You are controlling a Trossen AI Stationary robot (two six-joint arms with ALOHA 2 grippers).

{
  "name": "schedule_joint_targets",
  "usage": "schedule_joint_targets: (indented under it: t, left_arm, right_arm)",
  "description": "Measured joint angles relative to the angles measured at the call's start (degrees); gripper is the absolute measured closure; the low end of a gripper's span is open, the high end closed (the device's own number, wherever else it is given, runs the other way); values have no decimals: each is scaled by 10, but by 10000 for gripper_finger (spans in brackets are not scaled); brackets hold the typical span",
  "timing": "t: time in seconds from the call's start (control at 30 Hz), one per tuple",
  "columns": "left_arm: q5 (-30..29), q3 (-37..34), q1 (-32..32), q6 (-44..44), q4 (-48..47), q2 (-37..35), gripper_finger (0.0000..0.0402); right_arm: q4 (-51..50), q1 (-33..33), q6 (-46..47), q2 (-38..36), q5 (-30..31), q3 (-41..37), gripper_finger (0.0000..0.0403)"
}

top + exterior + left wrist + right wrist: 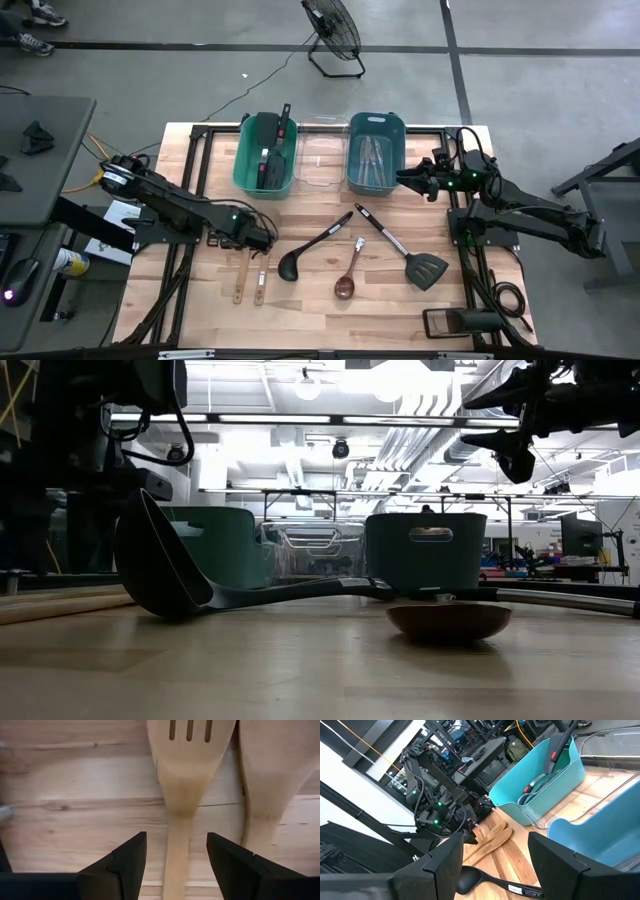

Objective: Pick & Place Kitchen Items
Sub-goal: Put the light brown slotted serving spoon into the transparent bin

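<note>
A wooden slotted spatula [182,780] lies flat on the table, with a wooden spoon [270,770] beside it. My left gripper [176,840] points down over them [262,240]. It is open, one finger on each side of the spatula's neck, with a gap on both sides. A black ladle [310,250], a small brown spoon [348,275] and a black slotted spatula [405,250] lie mid-table. My right gripper [405,180] is open and level in the air by the blue bin [352,160], with nothing between its fingers.
The green bin [240,160] holds black and red-handled utensils. A clear bin [322,160] stands between it and the blue bin, which holds silver cutlery [372,155]. All three stand along the table's far side. Bare wood lies along the near edge.
</note>
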Motion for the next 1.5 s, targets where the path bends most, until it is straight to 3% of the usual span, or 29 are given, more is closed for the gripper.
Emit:
schedule_joint_targets:
  t: [0.4, 0.83, 1.2, 1.5]
  left_arm:
    - [28, 0, 73, 116, -5, 0, 113]
    - [55, -72, 80, 124, 100, 0, 125]
    - [58, -94, 80, 158, 125, -2, 128]
    - [71, -96, 80, 165, 124, -1, 186]
  right_arm:
    - [0, 0, 0, 0, 1, 0, 188]
    - [0, 0, 0, 0, 0, 0, 188]
    - [-2, 0, 2, 0, 1, 0, 188]
    - [-9, 0, 2, 0, 1, 0, 188]
